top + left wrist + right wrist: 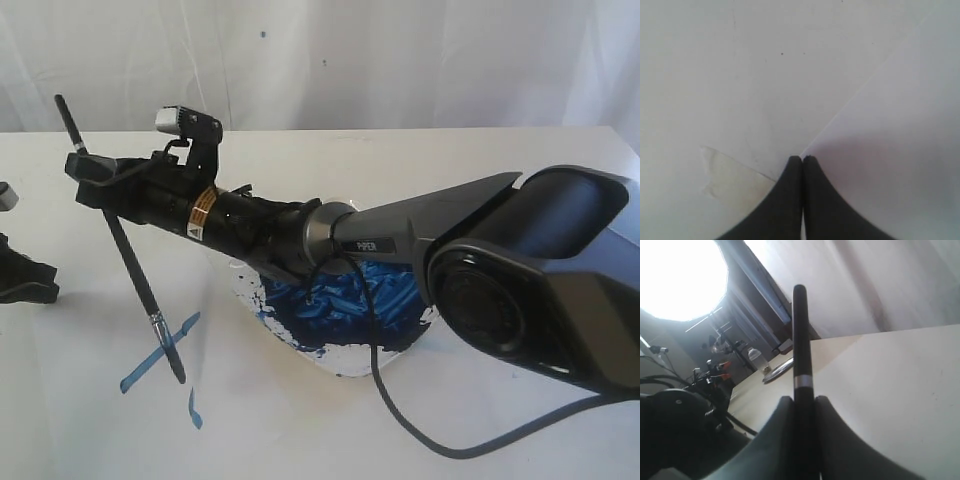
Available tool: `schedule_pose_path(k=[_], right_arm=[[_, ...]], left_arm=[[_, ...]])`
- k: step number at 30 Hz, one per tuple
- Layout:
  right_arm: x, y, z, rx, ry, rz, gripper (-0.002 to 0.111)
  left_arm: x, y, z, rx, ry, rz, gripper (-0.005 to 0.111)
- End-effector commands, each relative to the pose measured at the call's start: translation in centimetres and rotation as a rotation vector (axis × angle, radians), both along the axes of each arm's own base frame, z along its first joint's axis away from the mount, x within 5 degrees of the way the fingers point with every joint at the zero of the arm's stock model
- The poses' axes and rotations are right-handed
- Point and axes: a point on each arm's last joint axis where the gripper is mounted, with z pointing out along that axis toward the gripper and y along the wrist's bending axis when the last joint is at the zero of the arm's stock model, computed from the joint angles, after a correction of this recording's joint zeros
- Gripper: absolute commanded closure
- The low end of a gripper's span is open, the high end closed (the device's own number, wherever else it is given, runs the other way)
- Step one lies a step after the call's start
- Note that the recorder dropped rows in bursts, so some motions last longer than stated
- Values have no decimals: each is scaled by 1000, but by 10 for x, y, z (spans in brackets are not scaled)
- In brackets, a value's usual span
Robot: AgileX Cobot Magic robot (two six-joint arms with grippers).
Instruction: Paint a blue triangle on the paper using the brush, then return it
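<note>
1. The white table [450,150] carries everything. In the exterior view the paper [890,125] barely separates from it. Only the left wrist view shows the sheet's edge, running diagonally away from the left hand [802,159].
2. The right arm [480,260] reaches across the middle, over the paint dish [350,370]. Judgement: keep the arm and its cable [400,400] clear of the wet blue while stroking.
3. The brush [125,245] is tilted, top leaning toward the left of the exterior view, tip down at the paper just left of the dish. The right hand [85,168] is clamped on the upper handle. Judgement: the grip is far from the tip, so the tip will wander. Go slow, press lightly, hold the tilt constant.
4. The blue triangle [140,372] is not closed: one long diagonal stroke and one short dab near it, apart. The tip crosses the long stroke. Judgement: the remaining sides are the step in hand. Join the stroke ends, and reload at the dish if the streaks thin.
5. The left hand's fingers [785,200] are together with nothing between them, tips at the paper's edge. Touching or hovering, can't tell. A tape scrap [725,180] lies just beside them, seen only in this view.
6. The right wrist view confirms the clamp, with a silver band [803,382] on the handle just above the hand. It shows no strokes or tip; only the exterior view does.
</note>
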Motion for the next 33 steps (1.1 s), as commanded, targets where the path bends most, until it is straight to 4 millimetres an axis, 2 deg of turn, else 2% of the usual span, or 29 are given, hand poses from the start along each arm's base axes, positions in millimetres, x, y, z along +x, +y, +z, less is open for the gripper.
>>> schedule_pose_path(k=[1, 8, 17, 33], right_arm=[[-2, -1, -1, -30, -15, 47, 108], [-4, -3, -11, -59, -11, 52, 108], [-9, 2, -8, -39, -50, 20, 108], [-5, 1, -9, -52, -64, -35, 108]], left_arm=[[-1, -1, -1, -25, 11, 7, 107], [-1, -1, -1, -25, 11, 7, 107], [-1, -1, -1, -24, 10, 8, 107], [-1, -1, -1, -23, 9, 9, 107]])
